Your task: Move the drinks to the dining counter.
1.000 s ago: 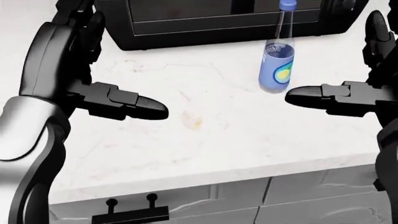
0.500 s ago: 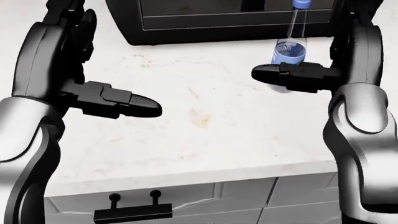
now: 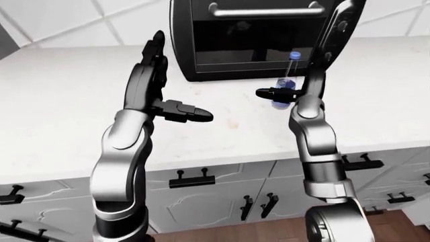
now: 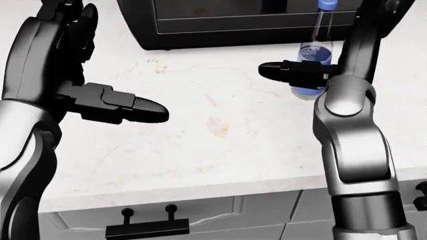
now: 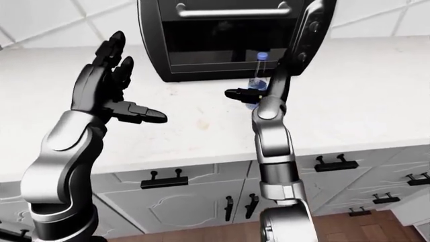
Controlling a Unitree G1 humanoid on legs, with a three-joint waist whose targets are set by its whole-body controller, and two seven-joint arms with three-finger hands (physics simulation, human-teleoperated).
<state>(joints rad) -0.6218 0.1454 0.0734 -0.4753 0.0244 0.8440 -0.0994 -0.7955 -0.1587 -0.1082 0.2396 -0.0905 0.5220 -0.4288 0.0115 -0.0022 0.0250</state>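
A clear drink bottle (image 4: 318,52) with a blue cap and blue label stands upright on the white marble counter (image 4: 220,155), just below the black oven. My right hand (image 4: 342,56) is up against the bottle. Its thumb (image 4: 287,72) lies across the bottle's lower part, and its fingers (image 4: 374,20) point up on the bottle's right. They are spread, not closed round it. My left hand (image 4: 110,67) hovers open over the counter's left part, thumb pointing right, holding nothing.
A black countertop oven (image 3: 248,40) with a bar handle stands right behind the bottle. A yellowish stain (image 4: 217,127) marks the counter. Below the counter edge are white drawers with black handles (image 3: 191,179). Wood floor shows at the bottom right of the left-eye view.
My right hand has swung in from the right and reached forward, so its thumb now crosses the bottle. The view shifted slightly. The left hand has barely moved.
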